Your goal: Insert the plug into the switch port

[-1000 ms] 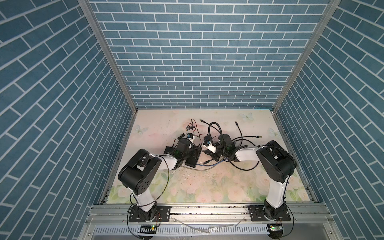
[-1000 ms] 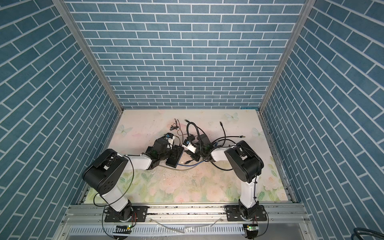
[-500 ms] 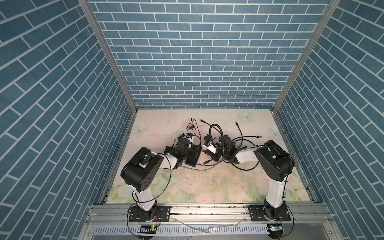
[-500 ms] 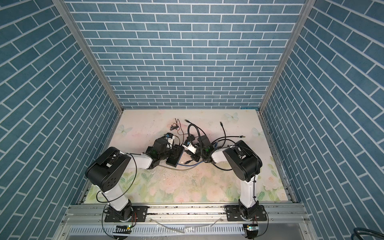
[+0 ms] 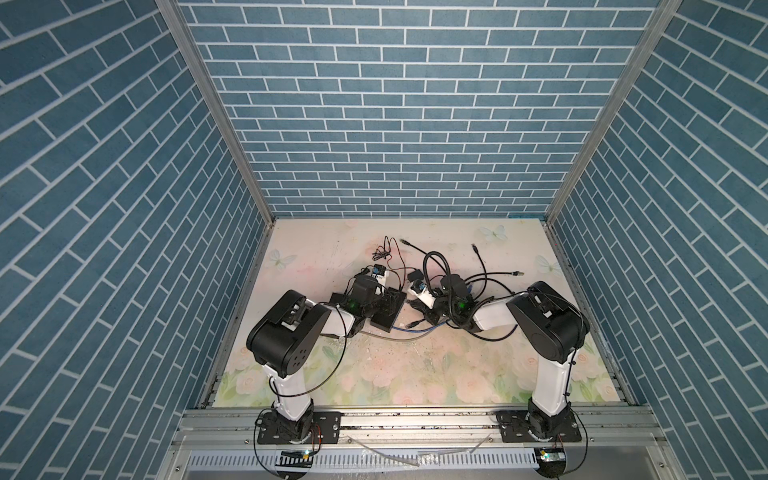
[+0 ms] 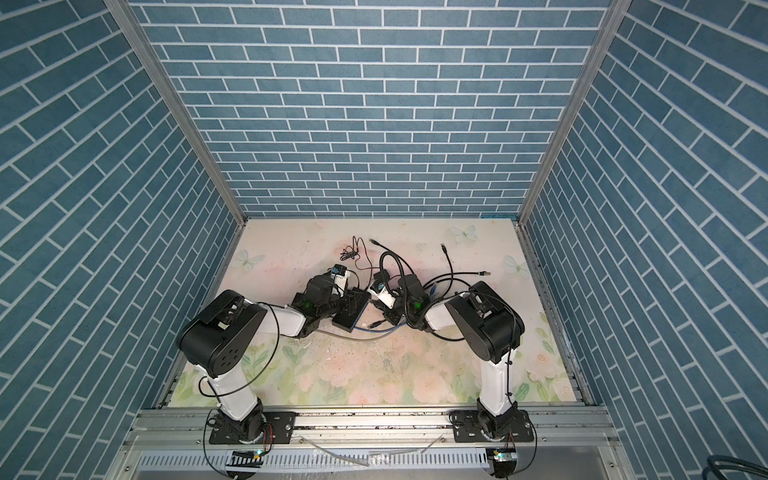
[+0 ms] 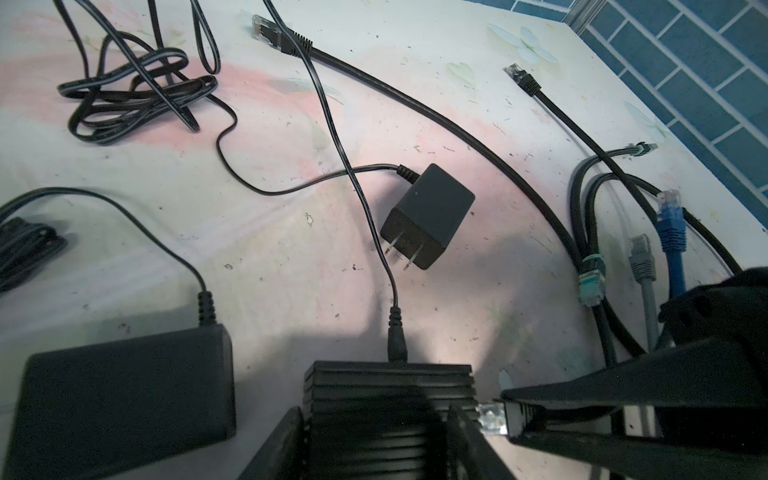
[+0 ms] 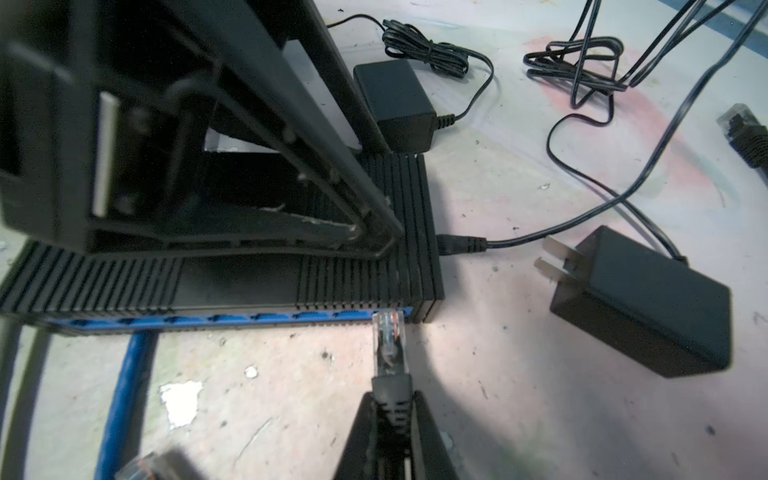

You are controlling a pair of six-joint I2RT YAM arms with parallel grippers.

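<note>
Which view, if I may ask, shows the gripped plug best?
Right wrist: the plug is close and sharp, tip at the switch ports. Left wrist shows only its end; top views leave it too small.

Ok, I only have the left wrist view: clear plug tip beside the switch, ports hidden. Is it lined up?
Observer: The tip of the plug is at the mouth of the end port on the switch, nearest the power lead.
Operator: Square on?
Observer: Roughly; the right gripper, shut on its black boot, aims it straight at the port.
Operator: Anything else on that row?
Observer: A blue cable comes away from it farther along, apart from the plug.
</note>
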